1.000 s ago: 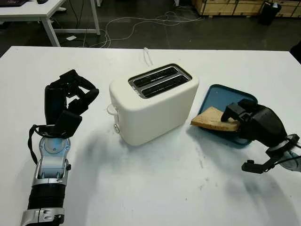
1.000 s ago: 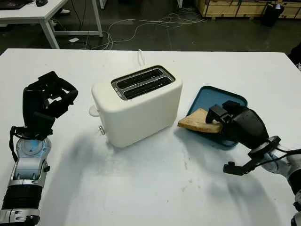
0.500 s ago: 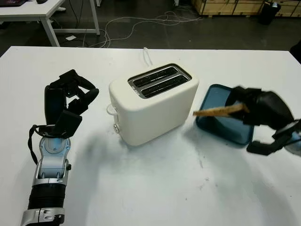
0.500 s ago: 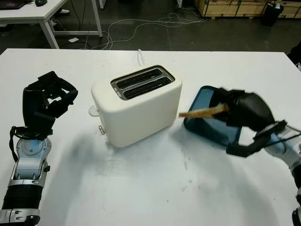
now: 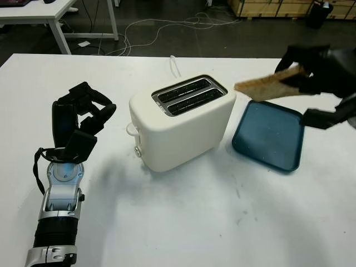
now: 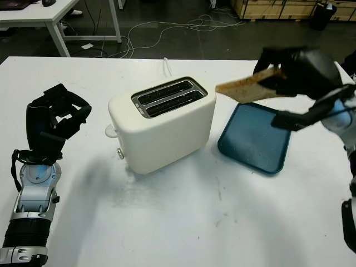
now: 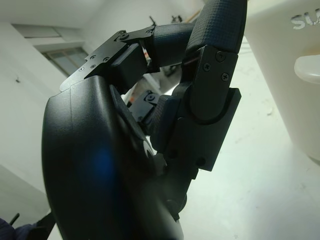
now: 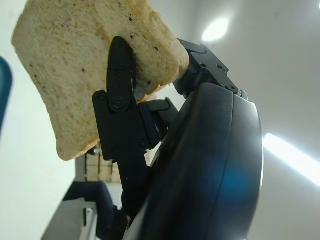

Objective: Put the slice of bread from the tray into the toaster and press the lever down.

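My right hand (image 5: 311, 69) is shut on the slice of bread (image 5: 267, 87), holding it in the air above the far edge of the blue tray (image 5: 270, 136), to the right of the toaster. The bread (image 8: 95, 65) is pinched between the black fingers (image 8: 120, 85). The cream two-slot toaster (image 5: 181, 119) stands mid-table with both slots bare; its lever knob (image 5: 132, 129) sticks out of the left end. My left hand (image 5: 78, 119) is raised upright left of the toaster, fingers curled, holding nothing.
The toaster's white cord (image 5: 175, 65) runs back over the far table edge. A white desk (image 5: 39, 14) and floor cables lie beyond the table. Bare white tabletop (image 5: 194, 217) spreads in front of the toaster and tray.
My right hand has lifted the bread off the tray and carried it up and away, to above the tray's far edge. The tray has not moved. The left hand has stayed put.
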Controlling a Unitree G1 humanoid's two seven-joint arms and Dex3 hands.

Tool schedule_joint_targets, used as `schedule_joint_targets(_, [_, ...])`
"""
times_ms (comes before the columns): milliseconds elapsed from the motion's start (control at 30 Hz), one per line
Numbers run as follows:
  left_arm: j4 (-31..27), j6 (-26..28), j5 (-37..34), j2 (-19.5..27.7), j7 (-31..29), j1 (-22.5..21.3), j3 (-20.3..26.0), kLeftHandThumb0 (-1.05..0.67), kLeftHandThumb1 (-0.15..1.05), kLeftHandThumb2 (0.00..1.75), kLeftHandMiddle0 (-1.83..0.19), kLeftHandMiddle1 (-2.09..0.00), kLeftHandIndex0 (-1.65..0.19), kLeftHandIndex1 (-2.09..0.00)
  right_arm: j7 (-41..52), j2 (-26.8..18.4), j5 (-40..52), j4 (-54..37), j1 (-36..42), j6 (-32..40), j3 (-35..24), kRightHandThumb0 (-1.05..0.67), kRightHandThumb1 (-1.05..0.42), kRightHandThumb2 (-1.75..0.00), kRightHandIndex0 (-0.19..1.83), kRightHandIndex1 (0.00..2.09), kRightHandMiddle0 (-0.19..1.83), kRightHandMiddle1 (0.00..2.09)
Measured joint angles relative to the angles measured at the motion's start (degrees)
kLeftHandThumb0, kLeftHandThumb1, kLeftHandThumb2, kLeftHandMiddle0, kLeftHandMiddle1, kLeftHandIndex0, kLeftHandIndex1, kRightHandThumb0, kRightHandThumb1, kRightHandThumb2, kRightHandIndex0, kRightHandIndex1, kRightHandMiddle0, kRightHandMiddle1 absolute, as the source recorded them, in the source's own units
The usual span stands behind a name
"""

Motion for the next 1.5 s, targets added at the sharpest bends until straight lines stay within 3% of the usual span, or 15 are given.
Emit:
schedule_joint_targets(100, [0.0, 0.0, 0.0, 0.0, 0.3, 0.0, 0.0, -0.98, 0.92, 0.16, -0.91, -1.57, -0.82, -1.26, 0.1, -0.9, -2.5, 0.1, -2.7, 0.6, 0.9, -0.42, -0.92, -0.30, 0.91, 1.56, 0.87, 1.23])
schedule_joint_targets(200, [0.0, 0.0, 0.0, 0.0, 0.3, 0.0, 0.0, -0.97, 0.92, 0.15, -0.91, -1.57, -0.82, -1.24, 0.2, -1.9, -4.3, 0.4, -6.0, 1.1, 1.6, -0.44, -0.92, -0.27, 0.87, 1.60, 0.84, 1.24])
schedule_joint_targets(333, [0.0, 0.0, -0.1, 0.0, 0.3, 0.0, 0.0, -0.96, 0.92, 0.15, -0.91, -1.57, -0.82, -1.23, 0.8, -3.1, -4.9, 0.6, -10.0, 2.0, 1.6, -0.49, -0.92, -0.29, 0.84, 1.74, 0.72, 1.54])
schedule_joint_targets(533, [-0.1, 0.0, -0.2, 0.0, 0.3, 0.0, 0.0, -0.97, 0.92, 0.15, -0.90, -1.56, -0.83, -1.22, 0.9, -4.0, -7.2, 0.4, -17.2, 0.9, 2.1, -0.54, -0.92, -0.29, 0.95, 1.72, 0.96, 1.20])
schedule_joint_targets(700, [-0.1, 0.0, -0.1, -0.1, 0.3, 0.0, -0.1, -0.97, 0.92, 0.14, -0.92, -1.55, -0.83, -1.21, 5.3, -2.3, -5.7, 0.8, -24.1, -1.8, 2.8, -0.57, -0.92, -0.28, 1.02, 1.74, 0.93, 1.49])
schedule_joint_targets(733, [-0.1, 0.0, -0.1, -0.2, 0.3, 0.1, -0.1, -0.97, 0.92, 0.14, -0.92, -1.55, -0.83, -1.21, 7.3, -1.5, -4.8, 0.8, -25.2, -1.9, 2.8, -0.58, -0.92, -0.28, 1.06, 1.65, 1.00, 1.24])
schedule_joint_targets(833, [-0.1, 0.0, 0.0, -0.2, 0.3, 0.1, -0.1, -0.98, 0.92, 0.15, -0.92, -1.56, -0.84, -1.21, 13.6, 1.0, -1.5, 0.7, -27.5, -1.9, 2.8, -0.58, -0.92, -0.28, 1.15, 1.42, 1.18, 0.77])
schedule_joint_targets(900, [-0.1, 0.0, 0.2, -0.2, 0.5, 0.1, -0.1, -0.98, 0.92, 0.15, -0.92, -1.56, -0.84, -1.21, 17.4, 2.5, 0.6, 0.7, -28.6, -1.9, 2.7, -0.58, -0.92, -0.28, 1.18, 1.37, 1.26, 0.63])
schedule_joint_targets(933, [-0.1, 0.0, 0.2, -0.2, 0.5, 0.1, -0.1, -0.98, 0.92, 0.15, -0.93, -1.56, -0.84, -1.21, 19.1, 3.4, 1.7, 0.6, -29.0, -1.8, 2.4, -0.57, -0.92, -0.25, 1.21, 1.45, 1.28, 0.78])
schedule_joint_targets(1033, [-0.1, 0.0, 0.3, -0.3, 0.6, 0.1, -0.1, -0.98, 0.92, 0.16, -0.92, -1.56, -0.84, -1.21, 23.3, 6.3, 6.0, 0.3, -29.4, -1.4, 1.3, -0.52, -0.92, -0.21, 1.20, 1.62, 1.08, 1.40])
schedule_joint_targets(1067, [-0.1, 0.0, 0.3, -0.3, 0.7, 0.1, -0.2, -0.98, 0.92, 0.16, -0.92, -1.56, -0.84, -1.21, 25.1, 7.4, 7.4, 0.3, -29.5, -1.3, 1.2, -0.51, -0.92, -0.20, 1.20, 1.64, 1.06, 1.47])
schedule_joint_targets(1200, [-0.2, 0.0, 0.4, -0.4, 1.1, 0.1, -0.2, -0.99, 0.92, 0.16, -0.92, -1.56, -0.83, -1.22, 33.8, 11.5, 13.4, 0.8, -29.5, -1.0, 0.6, -0.43, -0.92, -0.25, 1.15, 1.66, 0.97, 1.51])
schedule_joint_targets(1300, [-0.2, 0.0, 0.4, -0.4, 1.2, 0.1, -0.2, -0.98, 0.92, 0.16, -0.93, -1.56, -0.83, -1.22, 38.9, 13.7, 16.1, 1.5, -29.5, -0.8, 0.5, -0.47, -0.92, -0.36, 1.08, 1.74, 0.83, 1.70])
schedule_joint_targets(1500, [-0.3, 0.0, 0.4, -0.5, 1.3, 0.1, -0.3, -0.97, 0.92, 0.15, -0.92, -1.56, -0.84, -1.22, 39.5, 15.3, 16.1, 2.4, -28.4, -2.6, 0.7, -0.50, -0.92, -0.46, 1.07, 1.75, 0.74, 1.74])
